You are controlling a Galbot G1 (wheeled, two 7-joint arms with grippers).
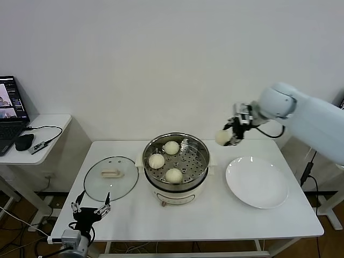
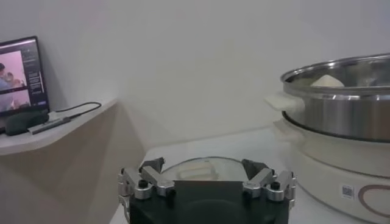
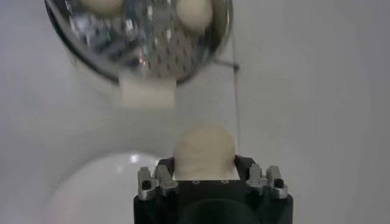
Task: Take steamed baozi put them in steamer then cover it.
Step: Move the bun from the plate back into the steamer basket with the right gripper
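The right gripper (image 1: 230, 138) is clamped on the fourth baozi (image 1: 222, 137) and holds it in the air, right of the steamer (image 1: 176, 163) and above the far edge of the plate (image 1: 257, 181), so the main risk is a drop on the way across: the bun is soft and round, and in the right wrist view it bulges out beyond the jaws, which suggests a grip near its rear half only. Squeezing harder could dent it; a quick swing could shake it loose onto the table (image 1: 215, 215). A second risk is the landing, since three buns (image 1: 156, 160) already sit on the tray toward its left, far and near parts, and a low approach could clip the rim or press on one of them; the open spot looks to be on the right side. The right arm reaches in from the right, elbow high, wrist bent down toward the table. The left gripper (image 1: 91, 207) waits with fingers apart at the near left edge, just beside the cover (image 1: 111, 178), which lies flat left of the steamer
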